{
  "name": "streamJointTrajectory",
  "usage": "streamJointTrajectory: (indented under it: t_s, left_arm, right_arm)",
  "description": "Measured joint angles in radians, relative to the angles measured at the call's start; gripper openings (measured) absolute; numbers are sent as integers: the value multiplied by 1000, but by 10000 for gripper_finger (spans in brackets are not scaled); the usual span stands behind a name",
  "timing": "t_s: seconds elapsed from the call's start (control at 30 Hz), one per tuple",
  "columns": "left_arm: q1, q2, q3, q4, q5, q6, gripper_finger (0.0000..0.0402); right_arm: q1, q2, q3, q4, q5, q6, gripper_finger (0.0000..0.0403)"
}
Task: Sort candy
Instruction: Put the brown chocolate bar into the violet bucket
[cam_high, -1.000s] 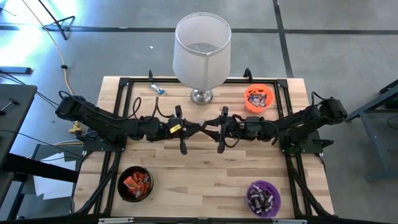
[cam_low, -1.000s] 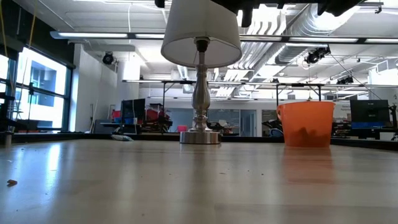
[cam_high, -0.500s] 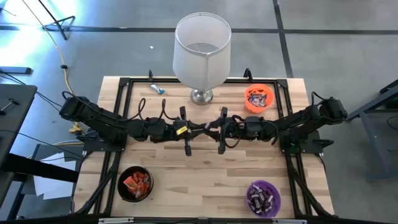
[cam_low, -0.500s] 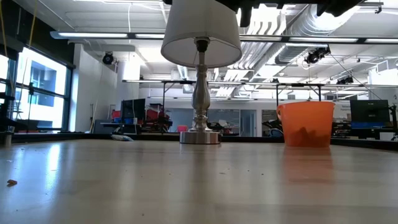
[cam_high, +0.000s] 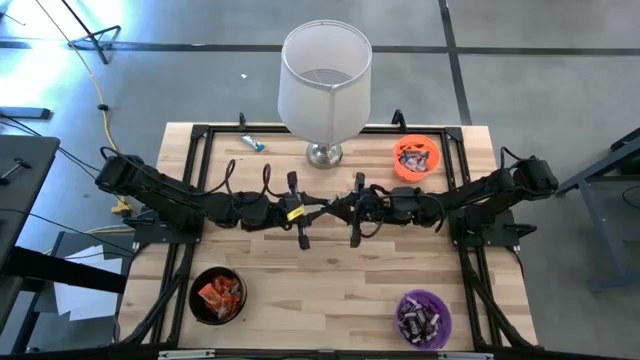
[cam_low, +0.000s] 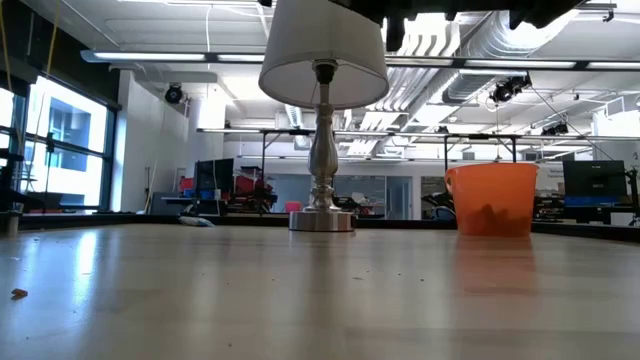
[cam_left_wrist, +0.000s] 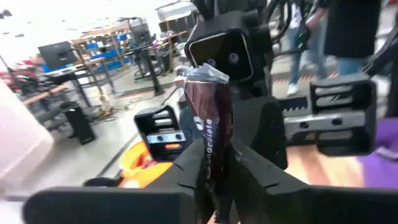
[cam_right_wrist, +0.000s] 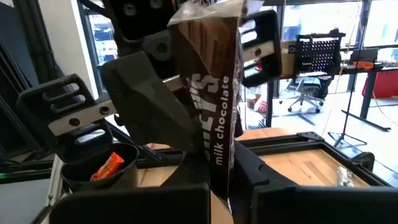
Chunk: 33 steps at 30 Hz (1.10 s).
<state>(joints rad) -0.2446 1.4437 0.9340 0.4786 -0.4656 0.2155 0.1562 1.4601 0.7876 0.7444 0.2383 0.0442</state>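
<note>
Candy is in the air over the middle of the counter (cam_high: 330, 270), where the two arms meet tip to tip. It is one dark brown candy bar (cam_right_wrist: 217, 93) with "milk chocolate" written on its wrapper. The left fingers (cam_high: 318, 207) reach in from 9 o'clock and the right fingers (cam_high: 342, 208) reach in from 3 o'clock. The right fingers are closed tight on one end of the bar. The other end sits between the left fingers, but I cannot tell if they are squeezing it or have let go. A lamp (cam_high: 325, 80) with a white shade stands at 12 o'clock. An orange bowl (cam_high: 416, 158) sits at 1 o'clock with candy in it. A black bowl (cam_high: 217, 295) at 7 o'clock holds orange-red candy. A purple bowl (cam_high: 423, 318) at 5 o'clock holds dark candy. One small silvery blue candy (cam_high: 253, 143) lies alone on the counter at 11 o'clock, near the lamp. From the low view, the lamp and the orange bowl stand far back, and the wood in front of them is bare.
</note>
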Motion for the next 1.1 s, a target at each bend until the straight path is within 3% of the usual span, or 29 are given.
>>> streamJointTrajectory:
  t_s: [0.3, 0.5, 0.63, 0.77, 0.93, 1.1]
  left_arm:
    - [-58, -22, -2, -72, -208, 155, 117]
    - [-113, -111, -1, -250, -474, 124, 130]
    - [-137, -172, -2, -446, -581, 0, 131]
    - [-139, -220, -2, -624, -614, -120, 131]
    - [-122, -266, -2, -792, -622, -229, 131]
    - [-103, -299, -2, -937, -622, -345, 131]
  right_arm:
    - [0, -17, 1, -34, 80, 0, 3]
    - [24, -132, 2, -353, 266, 112, 3]
    - [61, -210, 2, -709, 293, 431, 3]
    - [129, -253, 1, -951, 233, 827, 3]
    - [269, -258, 6, -1014, 105, 1241, 3]
    - [435, -231, 108, -1084, 124, 1528, 2]
